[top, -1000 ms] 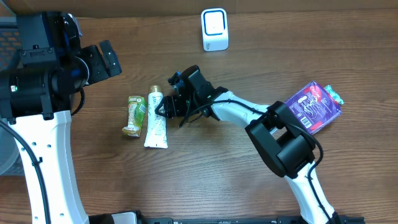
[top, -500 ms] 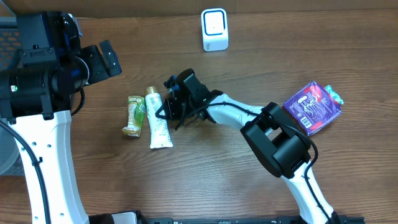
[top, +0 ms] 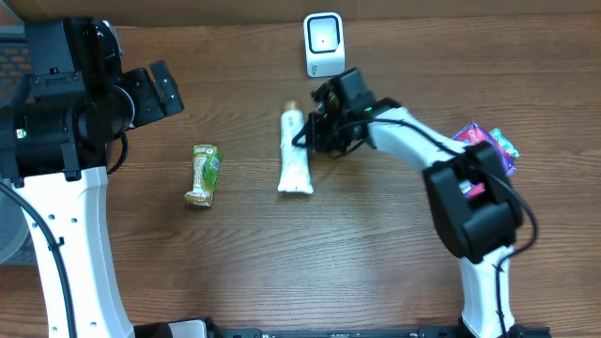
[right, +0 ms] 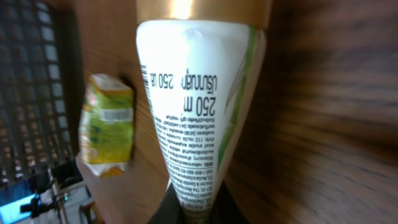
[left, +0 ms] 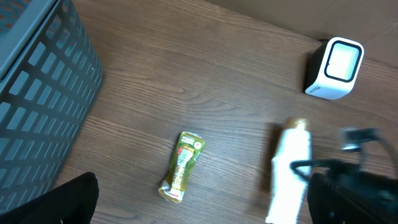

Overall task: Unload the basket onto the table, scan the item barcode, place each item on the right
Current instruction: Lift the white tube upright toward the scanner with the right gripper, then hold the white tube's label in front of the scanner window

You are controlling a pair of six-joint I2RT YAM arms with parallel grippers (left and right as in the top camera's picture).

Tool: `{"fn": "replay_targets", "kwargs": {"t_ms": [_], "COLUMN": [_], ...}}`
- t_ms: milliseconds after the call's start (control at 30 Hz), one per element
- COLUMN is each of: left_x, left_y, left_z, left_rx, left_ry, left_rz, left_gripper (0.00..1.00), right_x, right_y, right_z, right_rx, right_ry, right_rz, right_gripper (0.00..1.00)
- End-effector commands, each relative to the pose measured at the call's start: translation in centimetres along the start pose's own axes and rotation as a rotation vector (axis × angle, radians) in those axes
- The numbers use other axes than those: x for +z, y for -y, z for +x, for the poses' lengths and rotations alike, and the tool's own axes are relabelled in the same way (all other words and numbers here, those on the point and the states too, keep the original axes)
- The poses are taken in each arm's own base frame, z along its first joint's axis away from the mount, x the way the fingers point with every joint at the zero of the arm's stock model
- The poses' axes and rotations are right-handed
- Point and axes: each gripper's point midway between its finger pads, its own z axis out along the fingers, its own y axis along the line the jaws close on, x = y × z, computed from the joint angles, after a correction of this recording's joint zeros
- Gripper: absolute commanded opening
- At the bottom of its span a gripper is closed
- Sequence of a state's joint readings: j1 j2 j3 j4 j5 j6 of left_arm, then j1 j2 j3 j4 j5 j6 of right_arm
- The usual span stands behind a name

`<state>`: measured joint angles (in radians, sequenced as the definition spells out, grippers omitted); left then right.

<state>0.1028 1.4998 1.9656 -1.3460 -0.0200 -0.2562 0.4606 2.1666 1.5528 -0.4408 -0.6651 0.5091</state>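
A white tube (top: 294,158) with a gold cap lies lengthwise just below the white scanner (top: 324,44) at the back of the table. My right gripper (top: 308,141) is shut on the tube from its right side. In the right wrist view the tube (right: 199,106) fills the middle with its printed text facing the camera and its middle pinched in my right gripper (right: 196,214). My left gripper (left: 205,211) hangs high at the left, open and holding nothing, its dark fingers (left: 74,199) at the frame's bottom corners. The tube (left: 289,168) and scanner (left: 336,67) show below it.
A green packet (top: 203,174) lies left of the tube. A purple packet (top: 488,150) sits at the right, partly behind my right arm. A grey mesh basket (left: 37,93) stands at the far left.
My right gripper closed on the tube and carried it to the right and back toward the scanner, away from the green packet. The left arm has not moved.
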Motion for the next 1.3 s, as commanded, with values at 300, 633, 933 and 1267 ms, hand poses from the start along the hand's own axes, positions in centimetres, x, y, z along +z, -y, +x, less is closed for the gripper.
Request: {"fn": "replay_targets", "kwargs": {"t_ms": [300, 633, 933, 1267], "left_x": [-0.4, -0.4, -0.4, -0.4], "left_y": [-0.1, -0.1, -0.1, -0.1], "left_z": [-0.3, -0.3, -0.3, -0.3], "left_rx": [-0.012, -0.012, -0.012, -0.012], "left_ry": [0.017, 0.017, 0.017, 0.017], "left_rz": [-0.004, -0.004, -0.004, -0.004], "left_gripper": [0.99, 1.00, 0.99, 1.00], "right_x": [-16.0, -22.1, -29.5, -30.8], "right_y": [-13.1, -15.9, -11.2, -9.6], "right_z": [-0.8, 0.0, -7.5, -14.4], "right_rx": [-0.424, -0.463, -0.398, -0.676], "right_ry": [0.269, 0.426, 0.883, 1.103], "right_rz": [-0.087, -0.024, 0.550, 1.166], "right_gripper": [0.04, 0.04, 0.04, 0.04]}}
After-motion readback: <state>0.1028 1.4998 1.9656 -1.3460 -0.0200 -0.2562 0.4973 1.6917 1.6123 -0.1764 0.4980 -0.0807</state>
